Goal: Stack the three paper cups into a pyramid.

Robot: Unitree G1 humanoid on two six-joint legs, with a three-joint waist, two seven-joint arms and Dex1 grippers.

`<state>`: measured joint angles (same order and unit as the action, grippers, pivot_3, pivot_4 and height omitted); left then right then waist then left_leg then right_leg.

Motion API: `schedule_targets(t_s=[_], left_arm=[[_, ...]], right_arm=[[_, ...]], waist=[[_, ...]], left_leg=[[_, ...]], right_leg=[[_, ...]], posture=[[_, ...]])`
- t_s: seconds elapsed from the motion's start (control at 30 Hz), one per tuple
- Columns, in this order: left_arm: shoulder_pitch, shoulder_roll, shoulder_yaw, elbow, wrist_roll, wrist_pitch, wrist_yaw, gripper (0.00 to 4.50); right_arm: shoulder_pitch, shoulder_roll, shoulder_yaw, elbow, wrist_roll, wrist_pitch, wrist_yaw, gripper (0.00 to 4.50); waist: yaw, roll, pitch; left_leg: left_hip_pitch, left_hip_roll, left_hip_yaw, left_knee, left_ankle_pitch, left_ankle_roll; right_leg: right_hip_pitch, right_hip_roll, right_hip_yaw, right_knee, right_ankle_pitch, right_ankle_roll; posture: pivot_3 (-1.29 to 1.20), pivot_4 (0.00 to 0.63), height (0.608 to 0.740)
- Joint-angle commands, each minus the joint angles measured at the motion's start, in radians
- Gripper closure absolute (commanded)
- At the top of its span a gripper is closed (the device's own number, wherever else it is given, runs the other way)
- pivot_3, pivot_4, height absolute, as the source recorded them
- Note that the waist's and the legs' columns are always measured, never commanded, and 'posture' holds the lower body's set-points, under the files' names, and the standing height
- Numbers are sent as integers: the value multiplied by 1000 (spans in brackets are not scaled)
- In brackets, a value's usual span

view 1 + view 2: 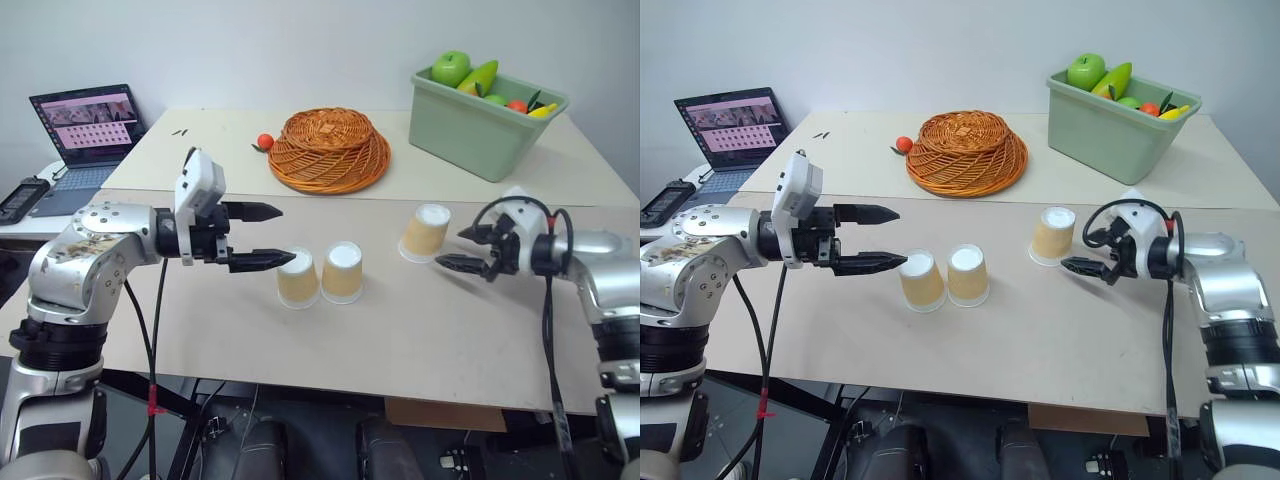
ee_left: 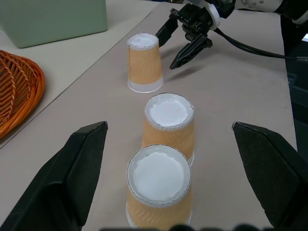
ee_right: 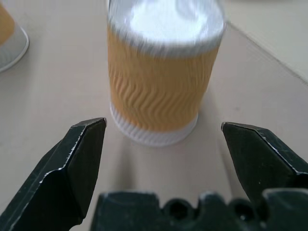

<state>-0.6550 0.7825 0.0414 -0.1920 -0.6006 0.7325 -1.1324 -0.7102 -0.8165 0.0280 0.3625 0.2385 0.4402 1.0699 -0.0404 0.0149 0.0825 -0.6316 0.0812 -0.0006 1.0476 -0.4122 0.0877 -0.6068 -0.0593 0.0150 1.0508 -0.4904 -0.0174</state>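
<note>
Bench (image 1: 420,340): pale top spanning the frame. Green bin (image 1: 480,125) of fruit at upper right; upturned wicker basket (image 1: 330,150) at upper centre; laptop (image 1: 85,130) at upper left. Left pincer (image 1: 268,236) at centre left, fingers apart, empty, tips just beside the left cup. Right pincer (image 1: 458,248) at centre right, fingers apart, empty, just beside the lone cup. 3 paper cups, all inverted on the bench: 2 touching at centre (image 1: 298,277) (image 1: 343,272), 1 apart to their right (image 1: 425,232).
</note>
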Motion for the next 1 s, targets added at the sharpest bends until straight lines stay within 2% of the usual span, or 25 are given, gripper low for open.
schedule_targets(t_s=[0.03,0.33,0.8,1.0], left_arm=[[-7,12,25,-37,-26,6,9,67],[2,15,28,-50,-43,14,37,67],[17,16,18,-53,-33,1,47,67],[23,18,18,-53,-31,0,47,0]], right_arm=[[-56,17,-1,26,-10,-45,20,0],[-141,73,6,86,-25,-69,41,0],[-169,84,-1,119,-25,-65,37,0],[-170,85,-1,119,-25,-66,39,1658]], waist=[[0,0,0],[0,0,0],[-2,0,0],[-2,0,0]], left_leg=[[0,0,-1,0,0,0],[0,-1,-2,0,0,0],[0,0,-2,0,0,0],[0,0,-2,0,0,0]], right_leg=[[0,0,0,0,0,0],[1,0,0,-1,0,0],[1,-1,0,0,0,0],[1,-1,0,0,0,0]], posture=[[0,150,628],[0,150,628],[0,150,628],[0,150,628]])
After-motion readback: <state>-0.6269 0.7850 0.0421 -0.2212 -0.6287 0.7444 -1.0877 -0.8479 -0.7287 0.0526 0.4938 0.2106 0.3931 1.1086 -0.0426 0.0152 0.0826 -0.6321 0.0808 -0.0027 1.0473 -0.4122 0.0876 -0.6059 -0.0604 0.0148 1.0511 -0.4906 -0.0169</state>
